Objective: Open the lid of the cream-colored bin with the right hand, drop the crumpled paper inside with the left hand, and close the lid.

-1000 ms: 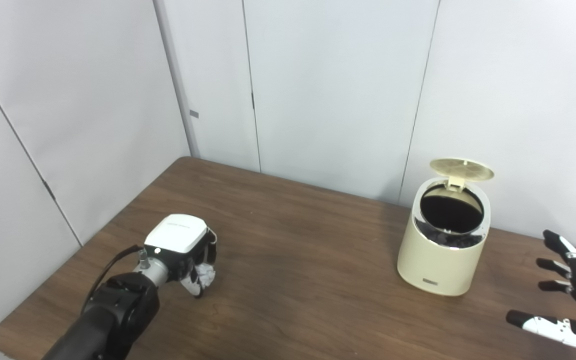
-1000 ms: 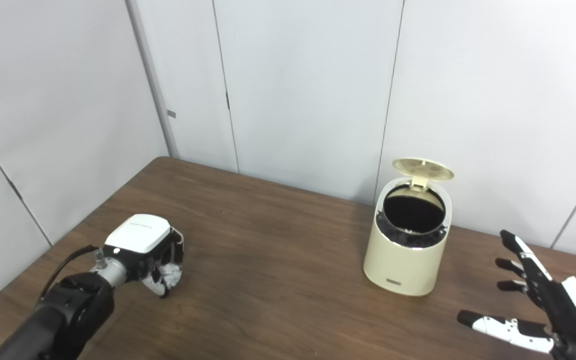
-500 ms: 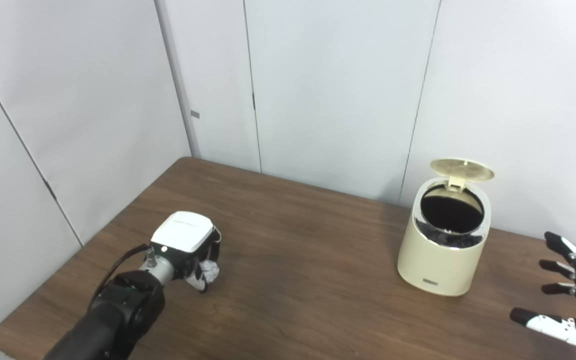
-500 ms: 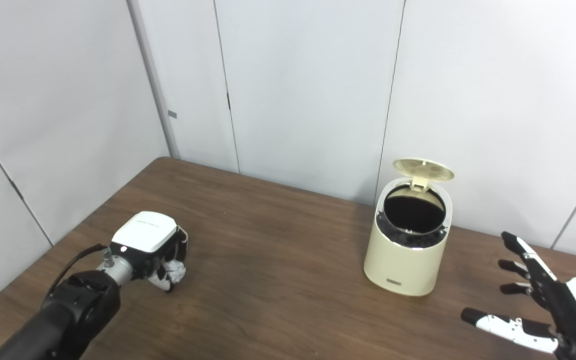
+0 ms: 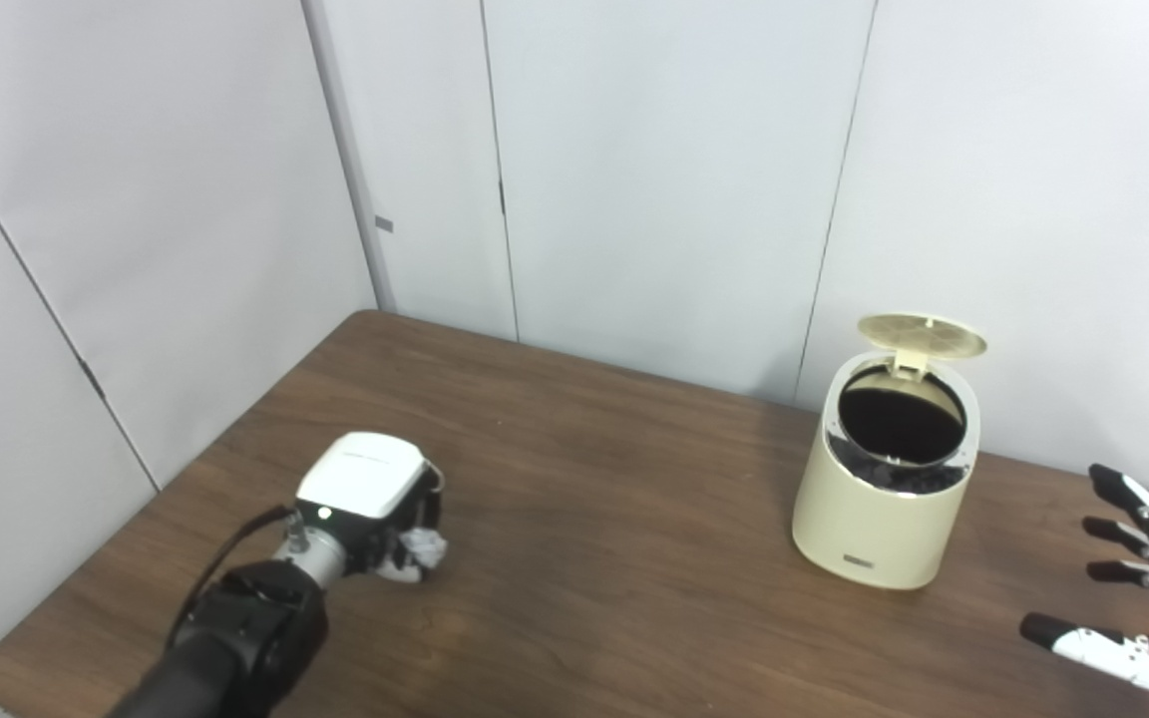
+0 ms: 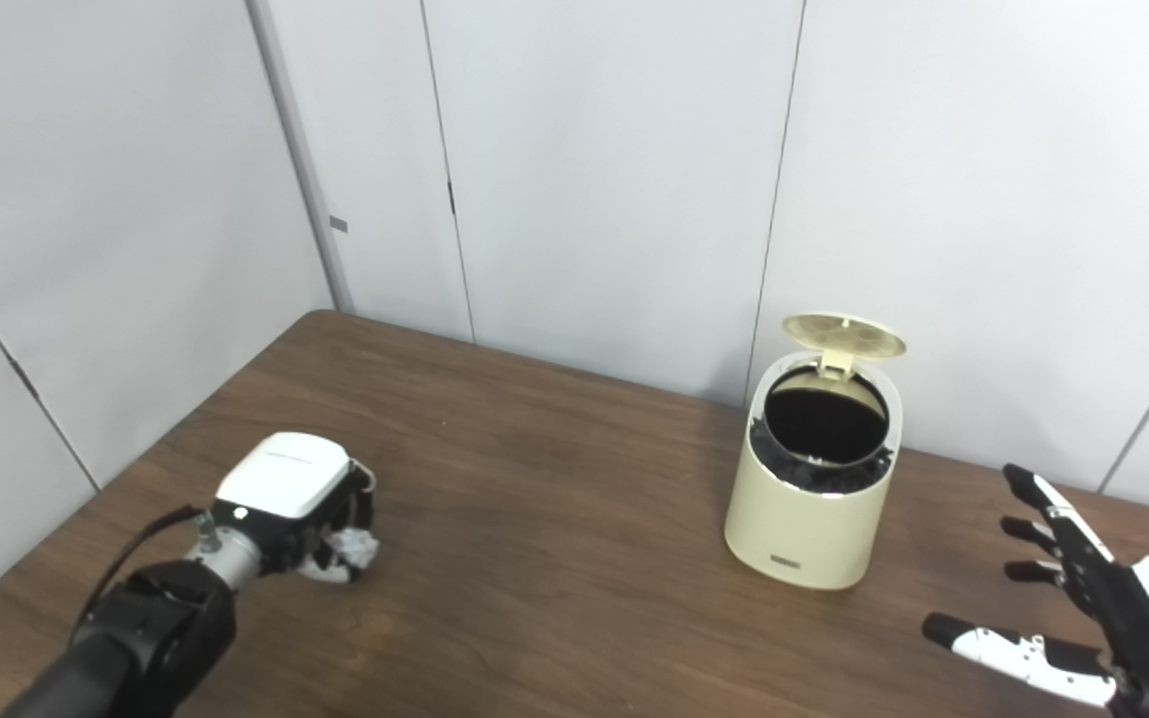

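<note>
left hand (image 5: 375, 519): closed on paper ball (image 5: 422, 547), now slightly higher, near surface (image 5: 584, 558) | right hand (image 6: 1083, 618): fingers spread, empty | bin (image 5: 884, 489): far right of left hand, lid (image 5: 922, 335) up | next: carry paper over

Table (image 5: 574, 558): dark wood, sitting against pale wall panels.
Cream-colored bin (image 5: 879, 509): standing upright near the table's far right side, its dark inside showing.
Lid (image 5: 922, 336): standing raised at the back of the bin's rim.
Left hand (image 5: 367, 504): curling its fingers around the crumpled paper (image 5: 422, 550) low over the table's left part, well apart from the bin.
Right hand (image 5: 1148, 608): hovering with fingers spread at the right edge, holding nothing, near the bin.
</note>
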